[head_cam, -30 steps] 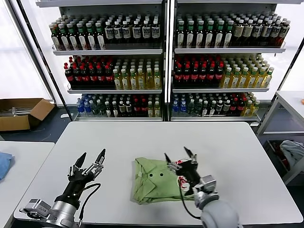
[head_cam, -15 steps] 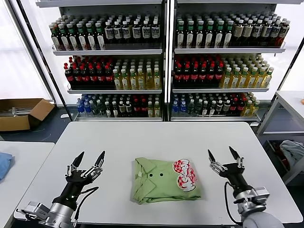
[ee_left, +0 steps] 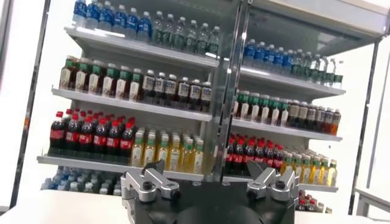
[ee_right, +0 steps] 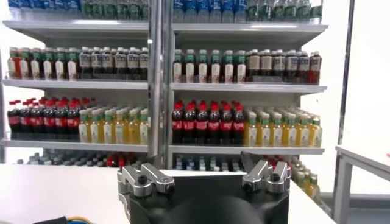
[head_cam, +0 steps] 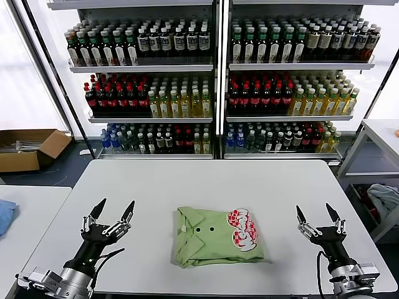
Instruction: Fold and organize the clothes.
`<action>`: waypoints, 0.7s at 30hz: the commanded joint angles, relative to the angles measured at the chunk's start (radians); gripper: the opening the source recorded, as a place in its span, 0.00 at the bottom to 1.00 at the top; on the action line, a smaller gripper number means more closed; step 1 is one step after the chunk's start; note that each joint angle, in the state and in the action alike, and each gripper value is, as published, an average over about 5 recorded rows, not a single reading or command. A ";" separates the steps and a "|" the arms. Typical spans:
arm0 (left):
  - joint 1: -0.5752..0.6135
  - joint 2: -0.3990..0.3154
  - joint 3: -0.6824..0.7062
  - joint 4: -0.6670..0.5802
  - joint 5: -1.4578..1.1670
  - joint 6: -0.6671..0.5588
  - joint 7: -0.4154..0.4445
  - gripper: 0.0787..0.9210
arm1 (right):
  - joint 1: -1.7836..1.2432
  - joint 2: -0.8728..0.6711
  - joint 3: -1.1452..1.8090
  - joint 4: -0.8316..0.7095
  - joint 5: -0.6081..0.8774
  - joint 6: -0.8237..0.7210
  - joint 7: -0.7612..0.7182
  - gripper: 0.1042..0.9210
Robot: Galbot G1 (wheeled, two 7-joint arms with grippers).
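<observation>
The clothes, one light green shirt, lie folded into a compact rectangle at the middle of the white table, collar to the left and a red-and-white graphic on the right part. My left gripper stands open above the table, well left of the shirt, fingers pointing up and away, nothing between them. My right gripper stands open in the same way well right of the shirt, also empty. Both wrist views look at the bottle shelves; the left gripper and right gripper show spread jaws there.
Tall shelves of bottles stand behind the table. A cardboard box sits on the floor at far left. A side table with a blue cloth is on the left, and another table with a grey-white cloth below it is on the right.
The right gripper has drawn away from over the shirt's graphic, moving right to the table's right side. The left gripper has shifted slightly left. The shirt lies still.
</observation>
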 commanded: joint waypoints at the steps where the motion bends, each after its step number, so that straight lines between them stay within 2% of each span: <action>1: 0.000 -0.030 -0.071 -0.002 0.039 0.021 0.081 0.88 | -0.026 0.032 0.055 -0.002 0.000 0.033 -0.026 0.88; 13: -0.005 -0.040 -0.128 0.015 0.056 0.002 0.119 0.88 | -0.017 0.073 0.048 0.000 -0.046 0.039 -0.048 0.88; 21: -0.018 -0.037 -0.180 -0.007 0.046 0.075 0.138 0.88 | -0.034 0.077 0.038 0.013 -0.047 0.033 -0.048 0.88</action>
